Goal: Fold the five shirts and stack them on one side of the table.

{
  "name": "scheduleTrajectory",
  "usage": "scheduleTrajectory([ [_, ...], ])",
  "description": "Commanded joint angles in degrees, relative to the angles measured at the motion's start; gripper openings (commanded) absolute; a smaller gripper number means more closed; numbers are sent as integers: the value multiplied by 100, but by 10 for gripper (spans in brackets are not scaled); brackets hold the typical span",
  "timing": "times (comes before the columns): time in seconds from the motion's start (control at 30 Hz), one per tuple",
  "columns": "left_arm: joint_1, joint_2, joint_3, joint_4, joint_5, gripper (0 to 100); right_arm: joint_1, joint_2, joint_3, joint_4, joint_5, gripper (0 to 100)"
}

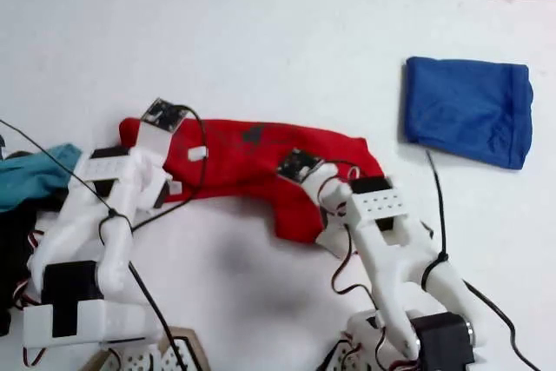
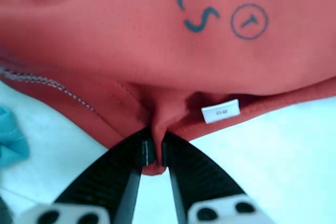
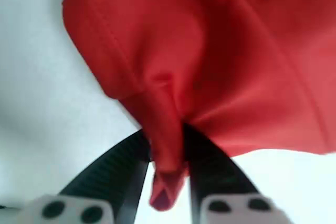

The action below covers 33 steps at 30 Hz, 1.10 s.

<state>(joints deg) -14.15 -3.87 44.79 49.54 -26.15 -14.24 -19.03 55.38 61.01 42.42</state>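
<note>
Two tools are clenched on the red shirt (image 1: 252,158): the left tool (image 2: 155,153) and the right tool (image 3: 167,153) each pinch a bunch of its near edge. It lies mid-way across the tabletop (image 1: 261,41), long axis parallel to the near edge, right end bending toward that edge. A fold seems in hand; next, both should lift evenly and carry the pinched edge toward the far edge.

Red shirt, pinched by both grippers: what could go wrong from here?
The left gripper and right gripper each hold only a small bunched pinch at the edge of the red shirt, which could slip free. The shirt lies crumpled, so the fold may come out uneven.
</note>
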Motion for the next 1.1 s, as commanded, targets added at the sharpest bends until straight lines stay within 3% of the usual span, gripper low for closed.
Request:
scheduleTrajectory([
  [0.0,18,-105,13,-176,18,26,233,-198,-211,4,26,35],
  [0.3,18,-105,13,-176,18,26,514,-145,-941,585,53,26],
  [0.47,18,-105,13,-176,18,26,523,-145,-958,681,53,112],
  [0.67,18,-105,22,-176,18,26,549,-136,-932,488,343,73],
  [1.07,18,-105,57,-176,18,26,1631,-145,-1371,514,862,74],
])
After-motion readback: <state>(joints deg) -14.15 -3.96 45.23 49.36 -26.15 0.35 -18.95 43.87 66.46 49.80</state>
